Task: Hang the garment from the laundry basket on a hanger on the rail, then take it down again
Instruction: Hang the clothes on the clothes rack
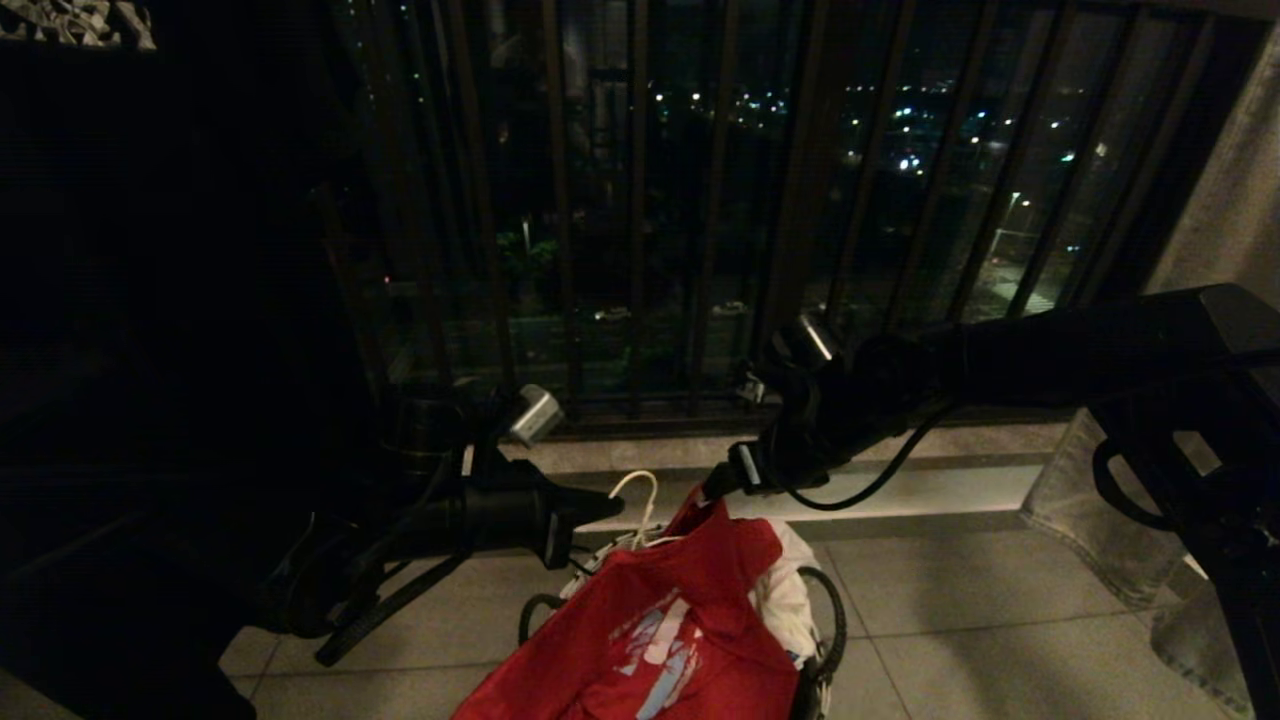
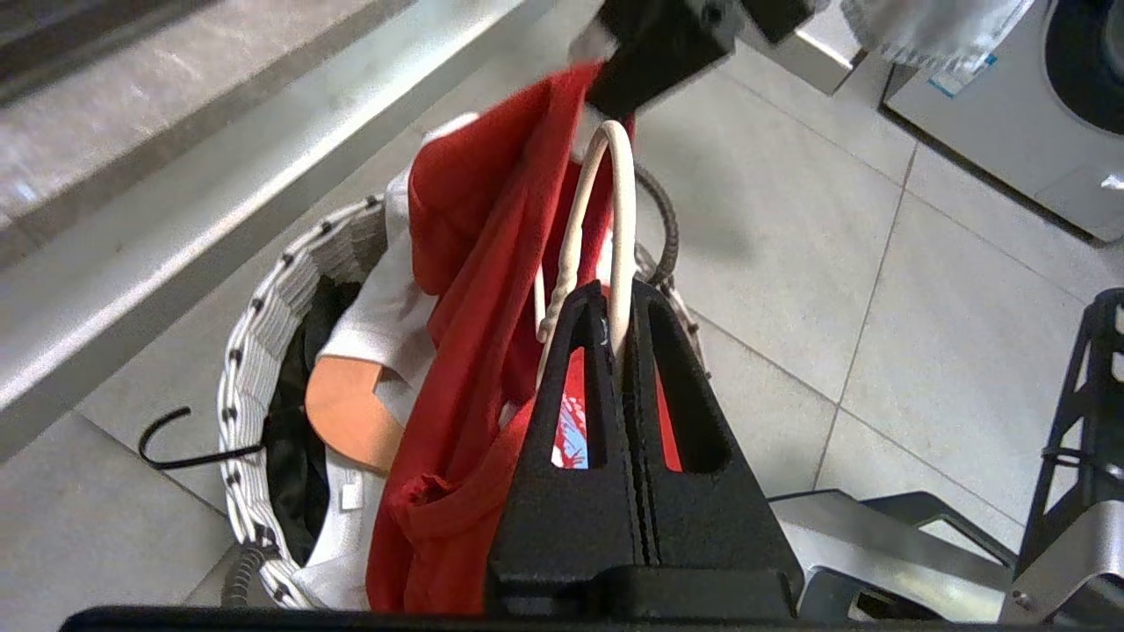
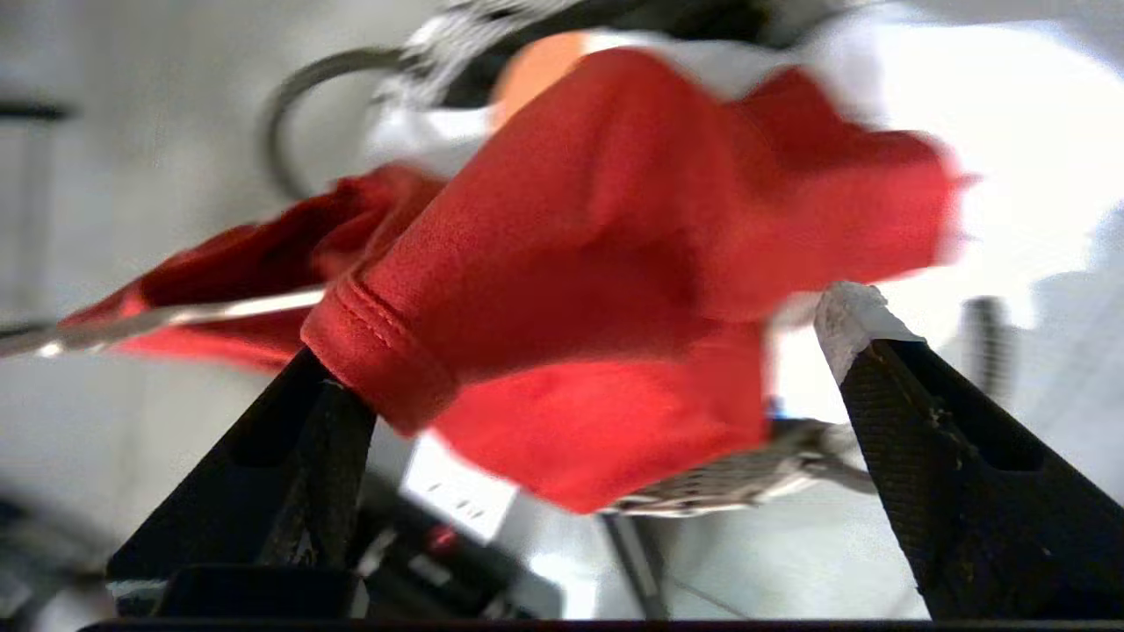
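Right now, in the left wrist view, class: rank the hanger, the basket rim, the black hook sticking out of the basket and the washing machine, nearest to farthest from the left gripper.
1. Hanger: clamped in the left gripper jaws.
2. Laundry basket: its rim just below, to one side.
3. Black hook: sticking out over the basket's rim.
4. Washing machine: far corner, across the floor.

One red T-shirt (image 1: 660, 610), one white wire hanger (image 2: 606, 219), one woven basket (image 2: 255, 333), two tools.

Soft red cloth garment (image 2: 474, 290), woven-rimmed laundry basket (image 2: 263, 325), smooth white hanger (image 2: 619, 228)
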You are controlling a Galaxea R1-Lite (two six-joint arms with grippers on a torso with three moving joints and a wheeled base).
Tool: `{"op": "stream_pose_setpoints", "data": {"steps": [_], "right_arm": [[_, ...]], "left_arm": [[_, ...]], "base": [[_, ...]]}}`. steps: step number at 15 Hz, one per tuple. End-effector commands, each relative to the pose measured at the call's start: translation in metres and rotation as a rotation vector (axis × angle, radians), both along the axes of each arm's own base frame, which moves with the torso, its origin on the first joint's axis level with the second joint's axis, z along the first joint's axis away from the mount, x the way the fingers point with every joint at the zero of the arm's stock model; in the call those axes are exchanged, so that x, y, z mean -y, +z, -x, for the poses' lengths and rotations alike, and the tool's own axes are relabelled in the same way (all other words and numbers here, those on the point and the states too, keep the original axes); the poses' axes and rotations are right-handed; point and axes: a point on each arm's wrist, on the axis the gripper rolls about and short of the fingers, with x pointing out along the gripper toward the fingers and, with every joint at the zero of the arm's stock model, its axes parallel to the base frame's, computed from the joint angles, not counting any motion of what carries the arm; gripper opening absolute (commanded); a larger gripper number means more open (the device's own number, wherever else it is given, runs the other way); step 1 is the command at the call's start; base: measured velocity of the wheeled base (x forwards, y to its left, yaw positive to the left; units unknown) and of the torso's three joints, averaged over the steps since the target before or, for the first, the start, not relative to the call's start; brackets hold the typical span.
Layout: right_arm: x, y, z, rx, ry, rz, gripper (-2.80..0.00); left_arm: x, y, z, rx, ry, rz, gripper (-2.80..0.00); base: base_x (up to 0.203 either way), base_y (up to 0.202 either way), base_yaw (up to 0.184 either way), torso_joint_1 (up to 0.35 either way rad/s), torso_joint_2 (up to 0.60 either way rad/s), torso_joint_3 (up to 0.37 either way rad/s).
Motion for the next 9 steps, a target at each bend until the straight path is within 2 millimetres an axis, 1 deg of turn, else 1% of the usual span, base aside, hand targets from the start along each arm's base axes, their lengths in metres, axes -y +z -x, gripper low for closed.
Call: {"op": "stream_pose_setpoints", "data": {"steps": [1, 5, 9], "right_arm": [[-0.0002, -0.0013, 0.0017, -0.026, 0.031, -0.039, 0.00], [0.0010, -0.0003, 0.0044, -0.073, 0.093, -0.143, 0.00], [0.0064, 0.0045, 0.0047, -0.080, 0.110, -0.191, 0.00]], "left_arm": [[-0.0017, 0.0091, 0.0044, 0.024, -0.004, 0.013, -2.80], [-0.0036, 0.0169, 0.0086, 0.042, -0.005, 0.023, -2.80], [-0.0043, 0.0191, 0.0099, 0.046, -0.004, 0.026, -2.80]], "base": [[0.000, 0.000, 0.000, 0.000, 0.00, 0.000], [0.000, 0.000, 0.000, 0.000, 0.00, 0.000], [0.000, 0.000, 0.000, 0.000, 0.00, 0.000]]}}
